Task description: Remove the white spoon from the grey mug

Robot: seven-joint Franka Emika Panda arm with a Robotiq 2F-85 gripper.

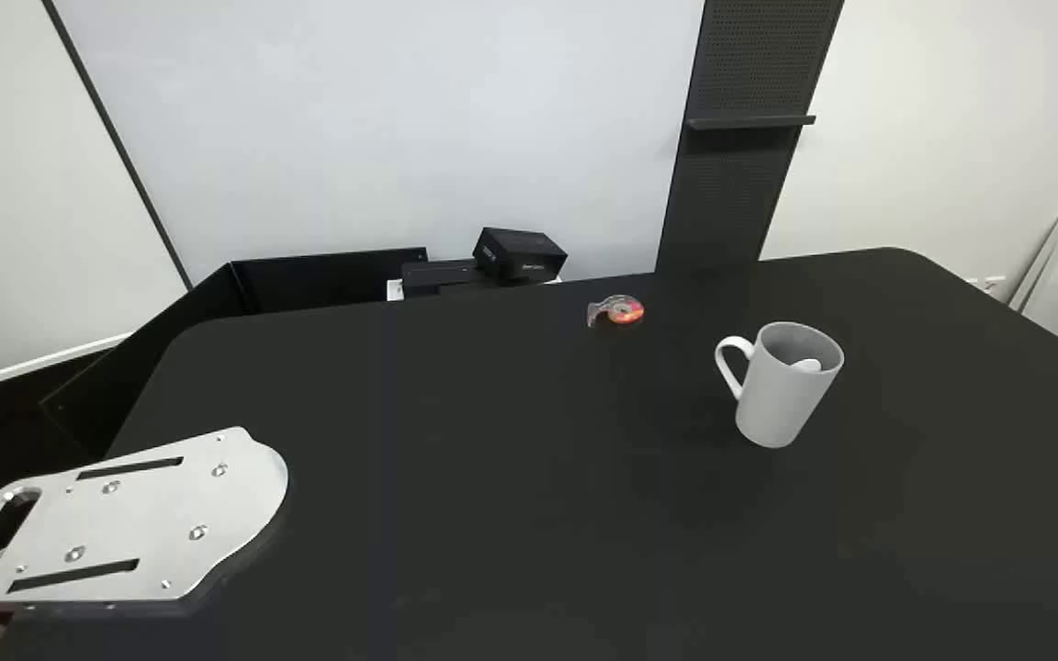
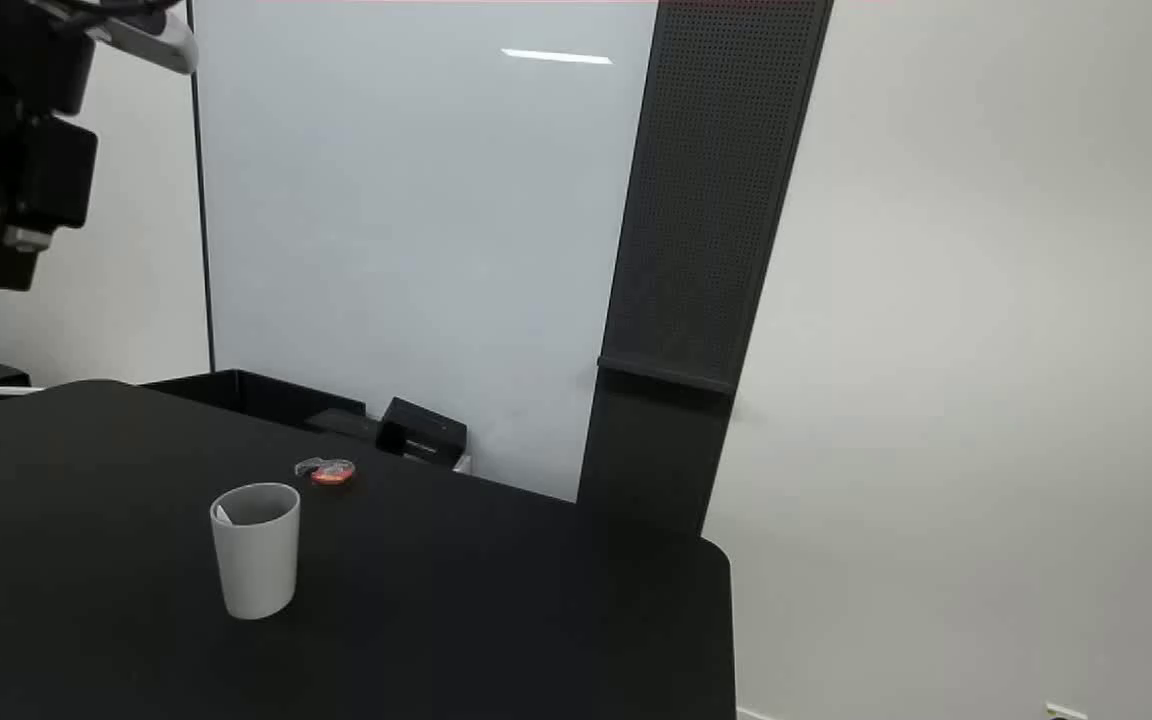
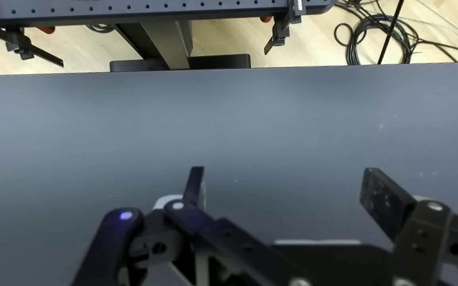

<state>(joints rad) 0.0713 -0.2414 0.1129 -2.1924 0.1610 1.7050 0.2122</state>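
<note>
Exterior views only: spoon (image 1: 807,365) in mug (image 1: 779,402)

In both exterior views I see a black table (image 1: 492,514) with rounded corners, and behind it a large pale wall panel (image 1: 382,138). In an exterior view, a bright strip of light (image 2: 556,57) shows on this panel, at the upper centre. To its right there is a dark perforated panel (image 2: 716,200) with a narrow shelf (image 2: 666,375), and a white wall (image 2: 986,300) fills the right side. In my wrist view, a light wood-patterned floor (image 3: 229,43) appears along the top.
</note>
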